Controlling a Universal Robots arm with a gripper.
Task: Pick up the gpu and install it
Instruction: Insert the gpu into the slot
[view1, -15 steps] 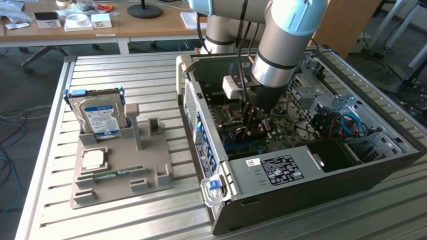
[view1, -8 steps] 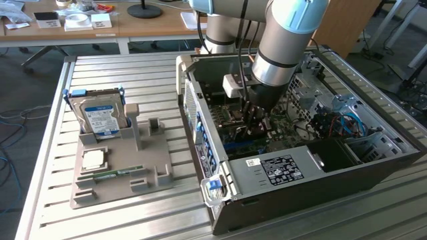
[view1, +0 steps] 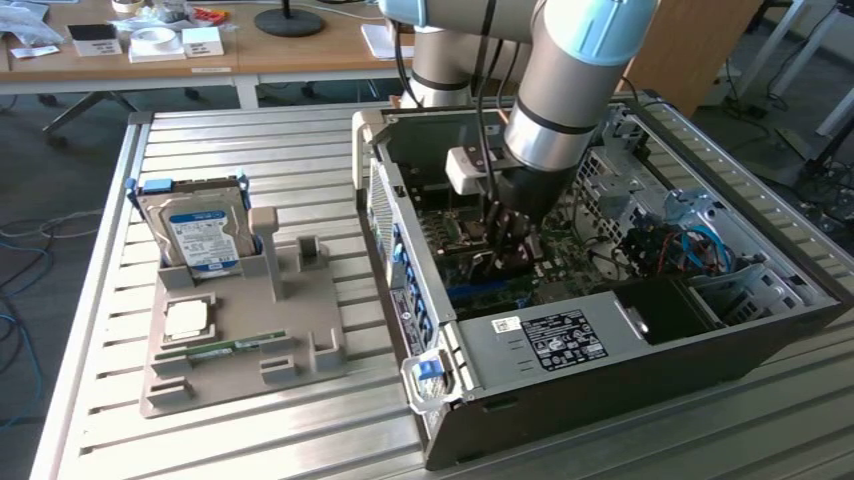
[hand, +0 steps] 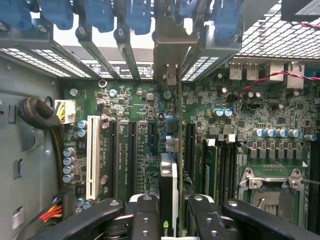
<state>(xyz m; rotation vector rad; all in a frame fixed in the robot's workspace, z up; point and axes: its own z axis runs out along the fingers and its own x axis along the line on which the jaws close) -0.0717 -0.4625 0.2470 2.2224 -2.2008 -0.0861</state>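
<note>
Pincer (hand: 175, 212) clamped on gpu (hand: 169, 177), card edge-on over motherboard (hand: 131, 102) slots inside computer case (view1: 601, 400); card-edge lettering cut off, unreadable.

Daylight washes the slatted table (view1: 267, 430), bright and even, shadows soft. Inside the case (view1: 641, 390) it's dimmer now, my arm (view1: 567, 90) shading the motherboard (view1: 461, 235). At my wrist, white glare blows out the vent grille (hand: 280, 37); my fingers (hand: 145, 220) are dark, the gpu (hand: 168, 195) edge gleaming pale between them.
</note>
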